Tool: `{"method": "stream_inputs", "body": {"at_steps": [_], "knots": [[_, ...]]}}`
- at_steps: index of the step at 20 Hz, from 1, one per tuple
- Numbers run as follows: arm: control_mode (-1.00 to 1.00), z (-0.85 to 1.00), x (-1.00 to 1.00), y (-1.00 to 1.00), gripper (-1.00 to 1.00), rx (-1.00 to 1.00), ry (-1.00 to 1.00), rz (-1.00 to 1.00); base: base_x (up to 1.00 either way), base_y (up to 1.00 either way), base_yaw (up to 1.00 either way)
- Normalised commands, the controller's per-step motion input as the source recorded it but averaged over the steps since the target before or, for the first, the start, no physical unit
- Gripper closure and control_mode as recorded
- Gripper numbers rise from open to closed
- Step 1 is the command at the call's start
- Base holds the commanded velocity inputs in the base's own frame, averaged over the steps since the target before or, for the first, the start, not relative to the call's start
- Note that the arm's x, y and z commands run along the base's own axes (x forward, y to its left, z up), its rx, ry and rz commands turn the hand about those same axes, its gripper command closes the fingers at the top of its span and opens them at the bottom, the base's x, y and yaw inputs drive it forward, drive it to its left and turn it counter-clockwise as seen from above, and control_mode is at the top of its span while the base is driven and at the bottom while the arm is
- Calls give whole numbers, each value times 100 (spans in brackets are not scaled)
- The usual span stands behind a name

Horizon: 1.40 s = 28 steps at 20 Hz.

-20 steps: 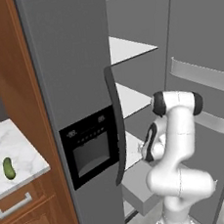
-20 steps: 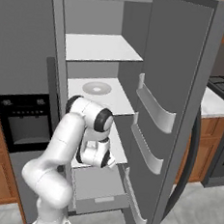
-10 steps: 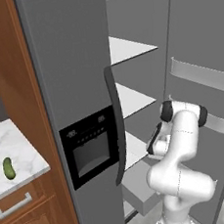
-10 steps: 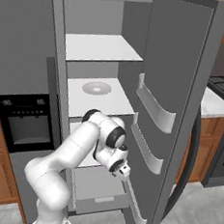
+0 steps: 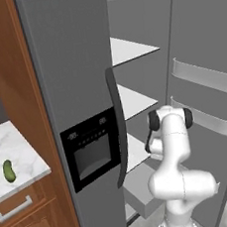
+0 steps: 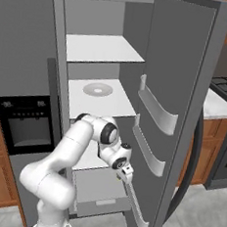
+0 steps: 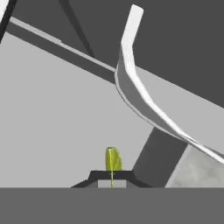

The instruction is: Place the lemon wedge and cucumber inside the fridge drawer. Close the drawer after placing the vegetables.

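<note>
In the hand view my gripper is shut on the lemon wedge, a small yellow-green sliver standing up between the finger tips. Seen from the right base, the gripper hangs over the right front corner of the open fridge drawer, close to the door. That grey drawer sticks out low in the fridge, partly behind my arm. The cucumber, dark green and stubby, lies on the marble counter at the far left, well away from the gripper.
The open fridge door with its pale bins stands just right of the hand; one bin rail curves close in front of it. A round plate rests on the middle shelf. The closed freezer door separates the fridge from the counter.
The arm has swung out of the fridge interior to the right and down, carrying the hand from the shelf area to above the drawer's right front, near the door.
</note>
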Motion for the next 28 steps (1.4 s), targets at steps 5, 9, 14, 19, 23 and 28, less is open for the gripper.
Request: {"method": "stream_inputs", "body": {"at_steps": [5,9,14,19,23,28], "knots": [[-100,-95,34,28,100,-1,7,1,0,0,0],[-100,-99,0,76,100,-5,0,9,0,0,0],[-100,-83,2,91,100,0,0,10,0,0,0],[-100,-59,0,68,100,0,-1,9,0,0,0],[-100,2,0,-11,100,2,-1,2,0,0,0],[-100,2,-2,-43,100,6,-4,9,0,0,0]]}}
